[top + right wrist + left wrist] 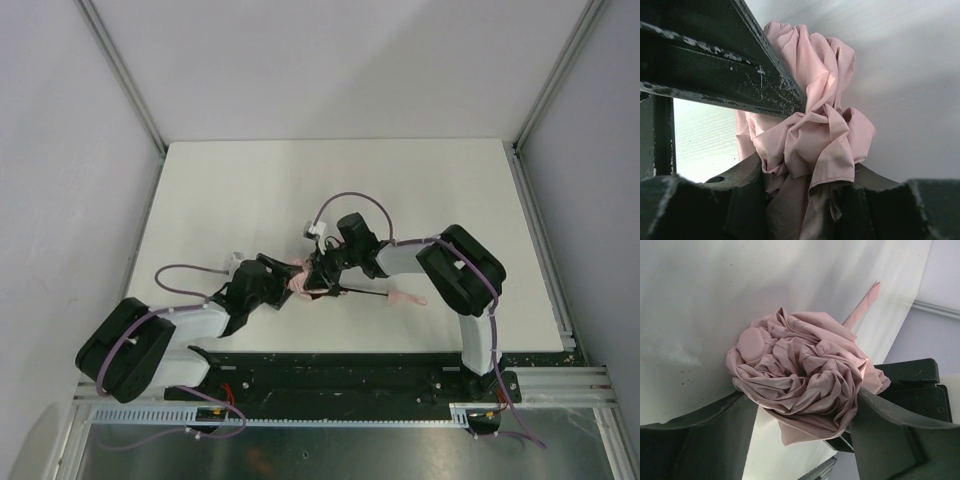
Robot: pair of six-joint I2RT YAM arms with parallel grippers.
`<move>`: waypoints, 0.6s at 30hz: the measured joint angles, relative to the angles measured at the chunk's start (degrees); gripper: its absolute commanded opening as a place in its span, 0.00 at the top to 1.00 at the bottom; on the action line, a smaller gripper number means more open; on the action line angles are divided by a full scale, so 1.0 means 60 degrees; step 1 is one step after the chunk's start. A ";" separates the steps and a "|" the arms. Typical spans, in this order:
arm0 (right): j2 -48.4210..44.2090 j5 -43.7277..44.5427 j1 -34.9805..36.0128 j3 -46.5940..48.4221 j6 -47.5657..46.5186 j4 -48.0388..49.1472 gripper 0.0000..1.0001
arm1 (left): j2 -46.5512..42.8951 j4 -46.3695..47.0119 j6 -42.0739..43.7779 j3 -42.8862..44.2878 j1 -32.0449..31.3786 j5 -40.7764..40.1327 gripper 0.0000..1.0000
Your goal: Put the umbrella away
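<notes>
left wrist | umbrella (800, 375) fabric bunched between left gripper (801, 395) jaws | touching both, seemingly | pale table (700, 300) behind

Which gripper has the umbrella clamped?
The right gripper: it pinches the umbrella by its pink fabric. The left gripper just stands around the bunched end, jaws wide.
</notes>
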 measured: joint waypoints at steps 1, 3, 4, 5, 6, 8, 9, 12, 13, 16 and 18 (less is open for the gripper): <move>0.0047 -0.0044 -0.0011 0.0073 -0.0033 -0.0066 1.00 | 0.0069 0.0106 0.0000 -0.0044 0.0000 -0.0029 0.38; 0.0120 -0.0113 -0.0033 0.0211 -0.0117 -0.0219 1.00 | 0.0146 0.0288 -0.0004 -0.0135 0.0000 -0.0084 0.48; 0.0149 -0.0131 -0.0033 0.0255 -0.0153 -0.0291 0.99 | 0.0157 0.0393 0.0000 -0.0197 -0.0007 -0.0106 0.54; 0.0171 -0.0146 -0.0033 0.0299 -0.0200 -0.0361 0.96 | 0.0157 0.0477 0.0000 -0.0251 -0.0022 -0.0135 0.59; 0.0178 -0.0157 -0.0033 0.0321 -0.0240 -0.0401 0.93 | 0.0171 0.0550 -0.0004 -0.0299 -0.0026 -0.0142 0.62; 0.0175 -0.0124 -0.0033 0.0353 -0.0313 -0.0474 0.86 | 0.0248 0.0769 -0.0018 -0.0386 -0.0018 -0.0135 0.70; 0.0168 -0.0091 -0.0033 0.0372 -0.0342 -0.0506 0.82 | 0.0280 0.0863 -0.0025 -0.0404 -0.0015 -0.0131 0.74; 0.0069 0.0189 -0.0029 0.0412 -0.0328 -0.0696 0.70 | 0.0463 0.1235 -0.0011 -0.0404 0.0033 -0.0066 0.81; 0.0018 0.0302 -0.0022 0.0412 -0.0310 -0.0772 0.70 | 0.0539 0.1344 0.0007 -0.0393 0.0055 0.0000 0.82; -0.0142 0.0576 -0.0011 0.0419 -0.0226 -0.1118 0.89 | 0.0714 0.1504 0.0091 -0.0335 0.0095 0.0193 0.79; -0.0186 0.0594 -0.0025 0.0477 -0.0109 -0.1366 0.97 | 0.0688 0.1475 0.0270 -0.0266 0.0131 0.0357 0.71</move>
